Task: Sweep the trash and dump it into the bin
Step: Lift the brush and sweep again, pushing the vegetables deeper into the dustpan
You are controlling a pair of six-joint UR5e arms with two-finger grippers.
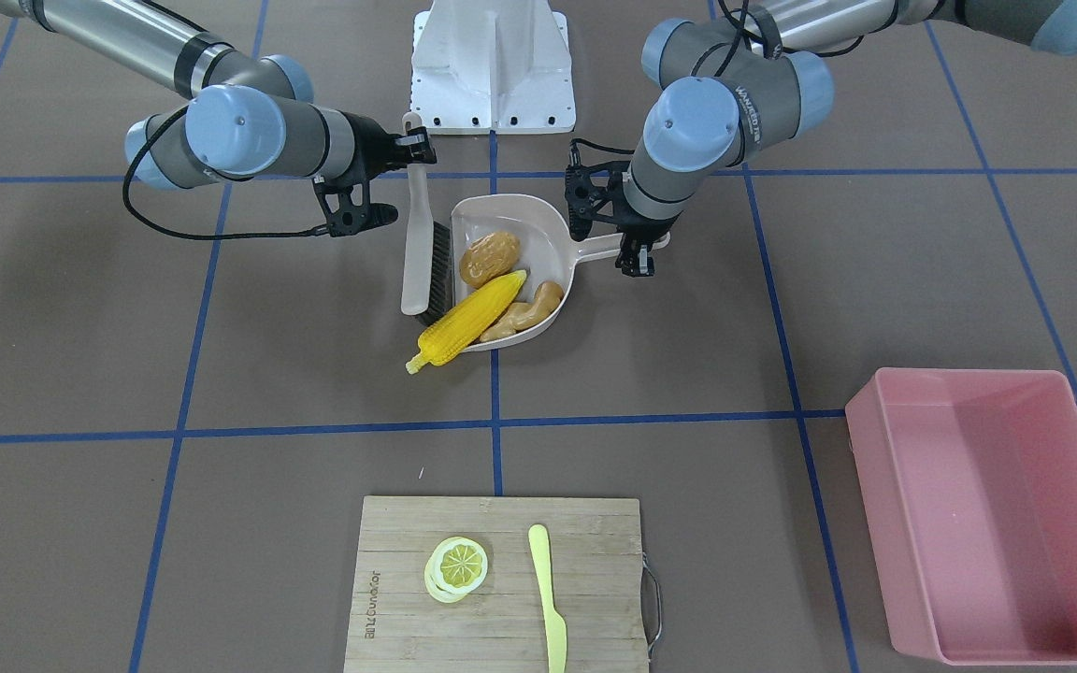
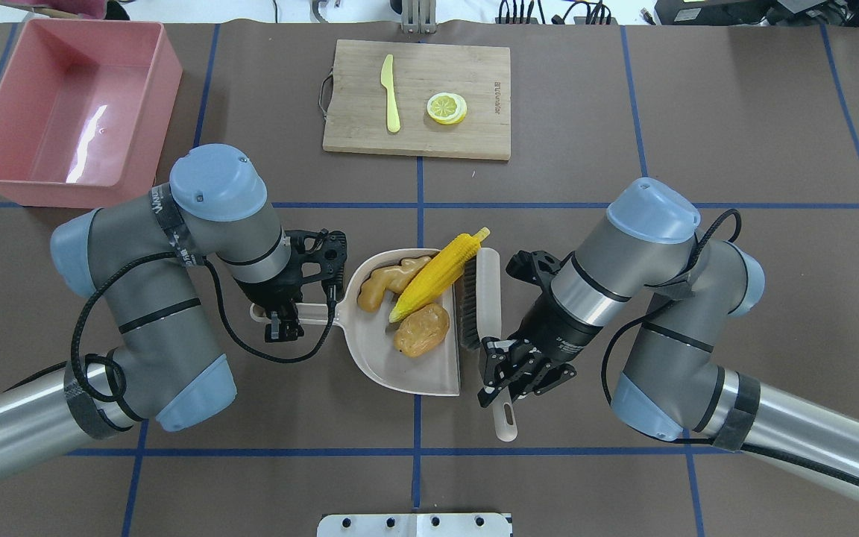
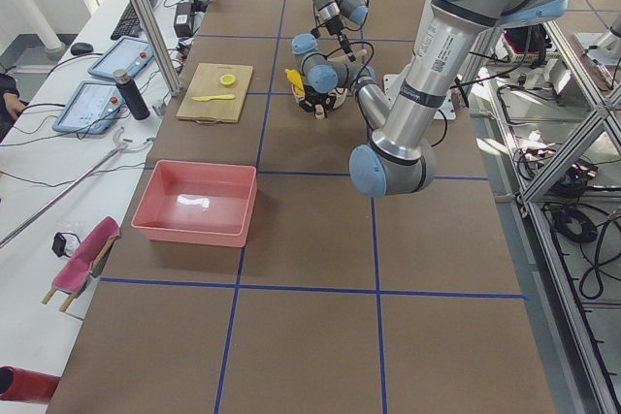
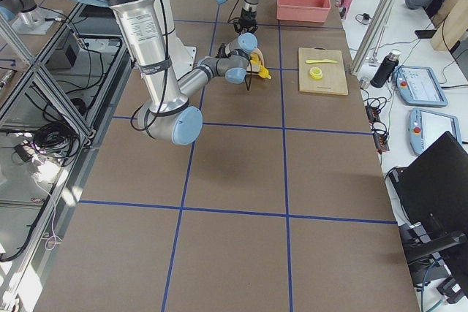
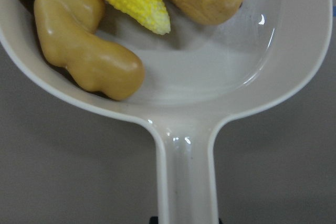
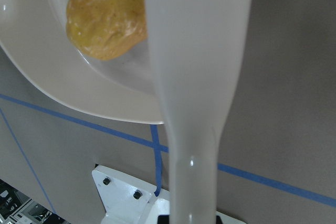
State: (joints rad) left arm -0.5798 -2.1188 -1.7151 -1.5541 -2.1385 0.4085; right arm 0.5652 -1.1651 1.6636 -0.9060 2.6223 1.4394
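A beige dustpan (image 2: 414, 369) lies mid-table and holds the trash: a yellow corn cob (image 2: 437, 274), a brownish potato lump (image 2: 422, 330) and a tan ginger root (image 2: 385, 280). The corn's stalk end sticks out past the pan's rim. My left gripper (image 2: 280, 313) is shut on the dustpan's handle (image 5: 186, 171). My right gripper (image 2: 500, 377) is shut on the handle of a beige brush (image 2: 483, 298), whose bristles stand along the pan's open side. The pink bin (image 2: 71, 112) stands empty at the far left, apart from both arms.
A bamboo cutting board (image 2: 418, 97) at the far middle carries a lemon slice (image 2: 447, 108) and a pale yellow knife (image 2: 391, 93). The robot's white base plate (image 1: 492, 65) is at the near edge. Blue tape lines cross the brown table.
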